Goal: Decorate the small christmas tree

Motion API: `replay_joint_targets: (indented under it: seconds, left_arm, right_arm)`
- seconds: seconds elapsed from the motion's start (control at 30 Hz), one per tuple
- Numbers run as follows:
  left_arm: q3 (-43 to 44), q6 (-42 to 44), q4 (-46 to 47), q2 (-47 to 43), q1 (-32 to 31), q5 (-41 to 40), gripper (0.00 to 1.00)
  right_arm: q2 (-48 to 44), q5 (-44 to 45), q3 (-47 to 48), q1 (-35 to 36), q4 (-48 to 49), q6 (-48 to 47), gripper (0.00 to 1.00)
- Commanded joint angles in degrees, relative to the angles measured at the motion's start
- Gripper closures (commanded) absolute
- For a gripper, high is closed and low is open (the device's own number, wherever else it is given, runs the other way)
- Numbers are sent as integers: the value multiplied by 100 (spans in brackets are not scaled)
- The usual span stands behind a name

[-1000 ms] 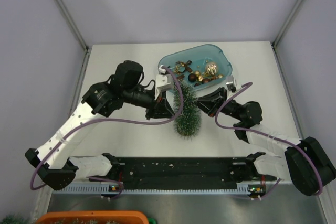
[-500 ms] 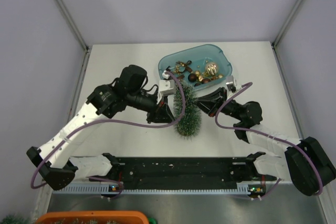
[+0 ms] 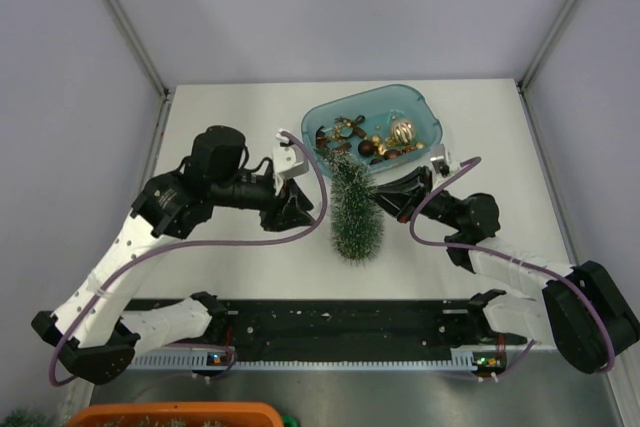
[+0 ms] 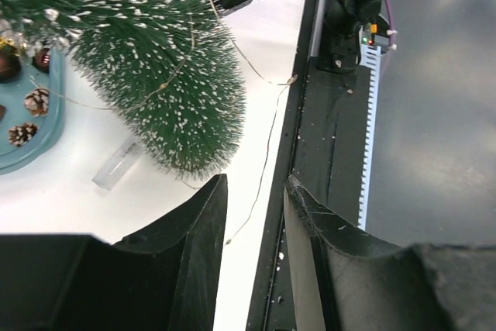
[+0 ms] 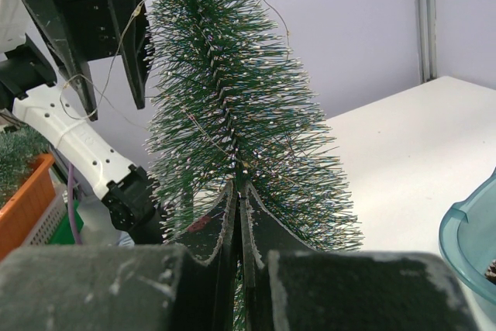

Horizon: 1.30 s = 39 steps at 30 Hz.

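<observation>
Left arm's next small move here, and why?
Probably close the left pincer on the loose wire. Its jaws stand open, and the strand draped on the small christmas tree trails down into the gap between them, ungripped.

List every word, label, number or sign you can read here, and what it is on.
None can be read.
The small christmas tree and the blue tray bear no print.
The circuit board at the arm base shows coloured lights; any marking there is too small to read.
</observation>
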Motion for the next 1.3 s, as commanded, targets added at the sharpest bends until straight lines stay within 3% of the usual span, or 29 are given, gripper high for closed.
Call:
replay_joint_targets:
  seconds: [0.0,0.3,0.37,0.8,1.03,1.27]
  left_arm:
    - [41,52,286,-85,82,-230,59]
    - [-187,-290,1023,-112,126,-1705,62]
    - [-179,-309,1051,-120,152,-1698,62]
    - [138,-528,594,-173,319,1263,60]
    - [-170,-370,488,-209,293,1870,60]
    - [-109,-11,304,99,38,1423,63]
  right_arm:
    - [-116,-63,34,-52,1317,-51,100]
    - [-186,-98,34,-52,1264,-43,100]
    - [-195,-98,34,-52,1256,-51,100]
    - [-186,-98,8,-52,1212,-60,100]
    - [-178,-89,16,-52,1203,-60,100]
    - [-125,-98,25,-52,1264,-43,100]
